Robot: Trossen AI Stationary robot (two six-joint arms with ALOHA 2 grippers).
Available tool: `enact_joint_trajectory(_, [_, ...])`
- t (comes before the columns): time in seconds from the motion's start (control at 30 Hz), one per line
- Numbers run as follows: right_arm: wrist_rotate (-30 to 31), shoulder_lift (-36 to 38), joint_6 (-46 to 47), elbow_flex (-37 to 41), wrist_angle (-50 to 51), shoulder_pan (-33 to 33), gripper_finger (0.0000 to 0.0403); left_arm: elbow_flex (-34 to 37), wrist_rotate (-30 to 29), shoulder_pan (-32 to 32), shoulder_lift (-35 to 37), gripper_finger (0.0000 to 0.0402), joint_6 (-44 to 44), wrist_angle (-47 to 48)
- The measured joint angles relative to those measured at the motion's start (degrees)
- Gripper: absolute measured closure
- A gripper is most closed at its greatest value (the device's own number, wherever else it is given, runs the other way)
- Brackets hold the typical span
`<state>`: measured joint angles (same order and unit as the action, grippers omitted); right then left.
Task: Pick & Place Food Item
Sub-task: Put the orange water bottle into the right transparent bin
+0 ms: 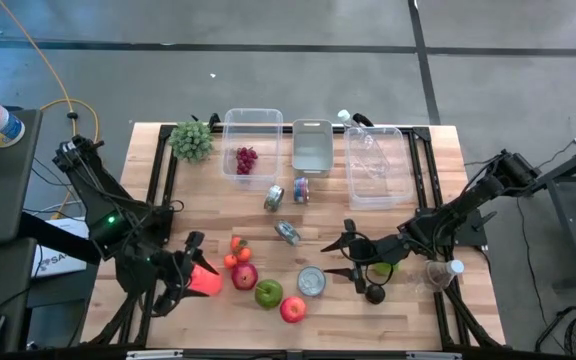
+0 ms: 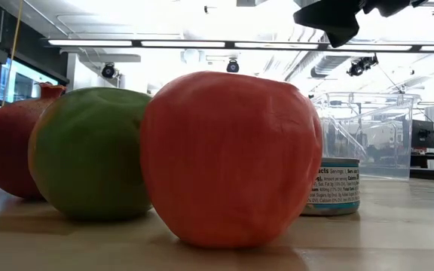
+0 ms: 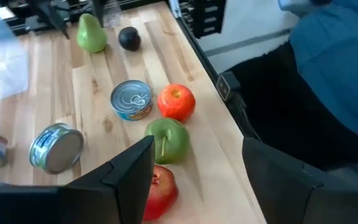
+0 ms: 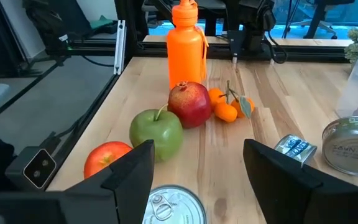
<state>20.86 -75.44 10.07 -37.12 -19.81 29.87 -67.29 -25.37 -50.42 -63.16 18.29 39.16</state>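
Note:
Near the front edge of the wooden table (image 1: 398, 310) lie a pomegranate (image 1: 244, 276), a green apple (image 1: 268, 293), a red apple (image 1: 293, 309) and small tangerines (image 1: 238, 252). A green pear (image 1: 380, 268) and a dark round fruit (image 1: 375, 294) lie farther right. My left gripper (image 1: 183, 268) hangs open above the table's near left part, beside an upright orange bottle (image 4: 185, 43), with nothing between its fingers (image 3: 129, 171). My right gripper (image 1: 351, 256) stands open just left of the pear, facing a tin can (image 1: 311, 281), and holds nothing.
Two clear containers (image 1: 252, 145) (image 1: 312, 145) (image 1: 378, 165) and a grey one between them stand along the far edge, the left one with dark grapes (image 1: 246, 158). More cans (image 1: 287, 232) (image 1: 274, 197) lie mid-table. A green plant (image 1: 192, 140) sits far left; a clear plastic bottle (image 1: 446, 270) lies near the right edge.

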Motion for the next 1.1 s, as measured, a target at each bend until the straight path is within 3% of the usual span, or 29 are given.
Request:
enact_joint_trajectory(0.23, [0.1,0.0,-0.2,0.0,-0.1,0.0,0.0168,0.0,3.6,-0.1,0.0,0.0107,-1.1,0.0])
enact_joint_trajectory(0.5, [0.0,0.0,-0.2,0.0,-0.1,0.0,0.0168,0.0,2.6,-0.1,0.0,0.0057,-1.8,-0.3])
enact_joint_trajectory(1.1, [0.0,0.0,-1.5,0.0,-0.1,0.0,0.0168,0.0,2.6,0.2,0.0,0.0053,-4.6,-0.4])
